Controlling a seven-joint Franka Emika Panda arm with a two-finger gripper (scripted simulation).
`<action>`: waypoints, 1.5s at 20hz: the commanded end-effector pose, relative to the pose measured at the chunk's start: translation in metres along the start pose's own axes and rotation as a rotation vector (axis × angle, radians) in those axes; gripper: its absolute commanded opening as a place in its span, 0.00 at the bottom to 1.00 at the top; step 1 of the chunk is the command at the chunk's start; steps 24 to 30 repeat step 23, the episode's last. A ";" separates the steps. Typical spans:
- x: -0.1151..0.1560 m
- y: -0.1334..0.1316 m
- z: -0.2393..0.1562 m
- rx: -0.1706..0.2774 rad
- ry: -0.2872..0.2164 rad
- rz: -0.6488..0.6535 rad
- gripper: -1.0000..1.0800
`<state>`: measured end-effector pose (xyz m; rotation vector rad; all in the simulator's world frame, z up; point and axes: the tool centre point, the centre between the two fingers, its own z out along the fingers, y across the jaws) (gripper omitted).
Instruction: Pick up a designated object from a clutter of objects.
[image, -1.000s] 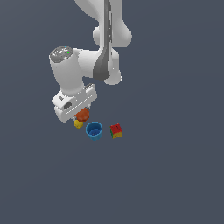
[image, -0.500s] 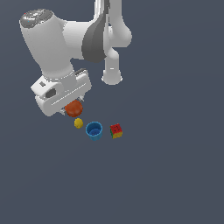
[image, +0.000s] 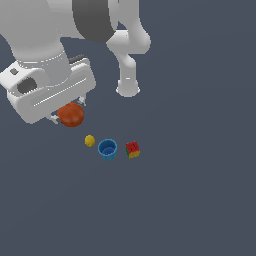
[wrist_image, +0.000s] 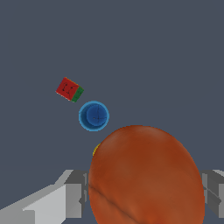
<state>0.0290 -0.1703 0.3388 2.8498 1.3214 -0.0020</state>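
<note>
My gripper (image: 70, 113) is shut on the orange-red ball (image: 71, 114) and holds it well above the grey floor, at the exterior view's left. In the wrist view the ball (wrist_image: 146, 175) fills the space between the two fingers (wrist_image: 74, 194). The smaller yellow ball (image: 89, 140), the blue cup (image: 107, 149) and the red-yellow-green cube (image: 132, 149) lie in a row on the floor below. In the wrist view the cup (wrist_image: 93, 116) and cube (wrist_image: 69, 89) show, and the yellow ball (wrist_image: 96, 150) is almost hidden behind the held ball.
The arm's white base post (image: 128, 87) stands on the floor behind the row of objects. The arm's large white links (image: 45, 45) fill the upper part of the exterior view's left.
My gripper has risen with the orange-red ball in it, moving up and toward the exterior view's left. The yellow ball, cup and cube have stayed in place.
</note>
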 end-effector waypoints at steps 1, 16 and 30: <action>0.003 0.007 -0.019 -0.001 0.001 0.000 0.00; 0.016 0.035 -0.079 0.000 0.001 -0.001 0.00; 0.017 0.038 -0.084 0.000 0.001 -0.001 0.00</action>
